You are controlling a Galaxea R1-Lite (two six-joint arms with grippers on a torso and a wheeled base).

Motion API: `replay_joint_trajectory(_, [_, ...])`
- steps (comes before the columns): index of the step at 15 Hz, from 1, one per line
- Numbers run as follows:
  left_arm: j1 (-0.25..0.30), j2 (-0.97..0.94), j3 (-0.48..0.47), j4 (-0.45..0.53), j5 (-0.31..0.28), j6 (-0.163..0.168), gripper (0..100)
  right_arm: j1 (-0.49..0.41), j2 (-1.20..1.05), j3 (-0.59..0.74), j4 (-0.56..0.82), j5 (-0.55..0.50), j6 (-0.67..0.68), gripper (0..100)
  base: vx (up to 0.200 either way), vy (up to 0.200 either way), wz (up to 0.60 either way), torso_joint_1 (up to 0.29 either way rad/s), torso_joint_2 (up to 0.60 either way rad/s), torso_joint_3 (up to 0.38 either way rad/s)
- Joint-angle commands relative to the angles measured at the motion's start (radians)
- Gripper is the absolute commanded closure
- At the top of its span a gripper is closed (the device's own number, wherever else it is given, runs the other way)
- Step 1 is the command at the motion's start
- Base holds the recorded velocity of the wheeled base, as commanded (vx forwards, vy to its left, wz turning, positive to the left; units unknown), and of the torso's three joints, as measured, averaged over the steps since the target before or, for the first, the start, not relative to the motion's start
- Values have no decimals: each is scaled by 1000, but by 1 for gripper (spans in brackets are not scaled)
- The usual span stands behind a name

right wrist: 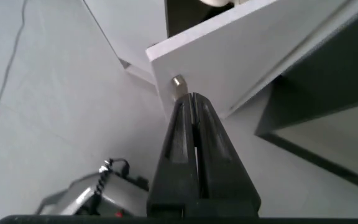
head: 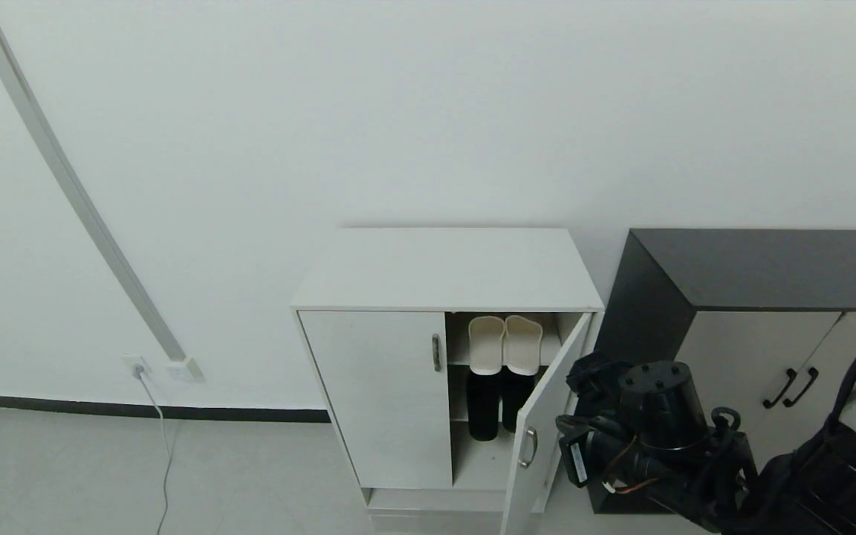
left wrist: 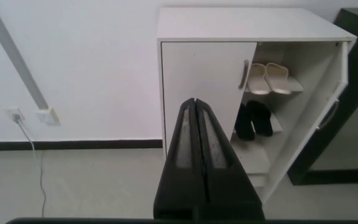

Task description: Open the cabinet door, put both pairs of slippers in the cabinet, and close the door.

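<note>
White slippers [head: 505,344]: stowed on the cabinet's upper shelf.
Black slippers [head: 500,401]: stowed on the shelf below.
Right door [head: 547,401]: ajar, not yet closed.
Right gripper [right wrist: 193,98]: fingers pressed together, empty, just beside the door handle [right wrist: 178,83], likely placed to push.
Left gripper [left wrist: 194,102]: clenched, empty, well back.

The white cabinet [head: 443,271] is plain white all over, doors included, with silver-grey handles [head: 436,352]. On its upper shelf the cream slippers [head: 506,344] are unpatterned, and the black slippers [head: 493,405] below are solid black. The second cabinet [head: 762,267] has a black top and side, pale grey doors and black handles. The wall [head: 398,111] is white, the floor [head: 64,475] light grey, and the skirting strip [head: 175,410] black. The left gripper [left wrist: 195,102] and right gripper [right wrist: 192,96] are black, and the left one has grey pads [left wrist: 183,146].
</note>
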Motion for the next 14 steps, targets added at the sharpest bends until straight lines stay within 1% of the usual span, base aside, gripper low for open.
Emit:
replay_joint_trajectory(1, [0,0,0,0,3,-1,100,-1,16,26,-2,-1,-2,100,200,0,0,17,7,7])
replay_joint_trajectory(3, [0,0,0,0,29,-10,100,0,56,14,-3,-1,-5,100,0,0,0,0,0,0])
replay_joint_trajectory(5, [0,0,0,0,30,-12,100,0,105,-17,-17,-1,-4,100,0,0,0,0,0,0])
replay_joint_trajectory(7, [0,0,0,0,29,-10,100,-1,157,-43,-61,-2,-4,100,0,0,0,0,0,0])
replay_joint_trajectory(12, [0,0,0,0,29,-7,100,-6,225,-52,-192,1,1,100,0,0,0,0,0,0])
replay_joint_trajectory(14, [0,0,0,0,27,-7,100,-9,238,-83,-196,2,2,100,0,0,0,0,0,0])
